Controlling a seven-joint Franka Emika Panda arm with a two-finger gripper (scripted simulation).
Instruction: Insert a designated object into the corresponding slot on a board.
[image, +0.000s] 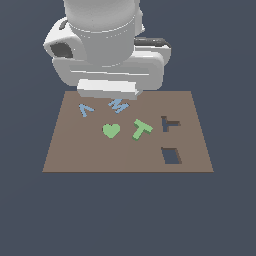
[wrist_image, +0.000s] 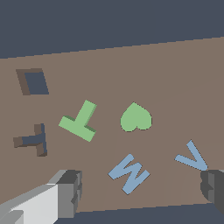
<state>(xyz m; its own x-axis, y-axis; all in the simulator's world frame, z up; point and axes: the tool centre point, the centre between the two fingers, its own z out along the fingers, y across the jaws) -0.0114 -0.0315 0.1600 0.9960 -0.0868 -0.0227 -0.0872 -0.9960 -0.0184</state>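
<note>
We find the green T block (image: 141, 128) lying flat on the brown board (image: 75, 155), between the green heart (image: 111, 130) and the T-shaped slot (image: 169, 123). It looks light, stiff and thin; we would pinch its stem. The tool (wrist_image: 140, 188) hangs spread apart, empty, above the blue letters (image: 118, 105). The surface around is plain dark.

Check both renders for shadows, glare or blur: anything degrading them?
Exterior view: flat, even light, no glare, no cast shadows on the board; small pieces slightly soft. Wrist view: sharp T block and T slot, shading only inside the cutouts; fingers cropped at the edge.
</note>
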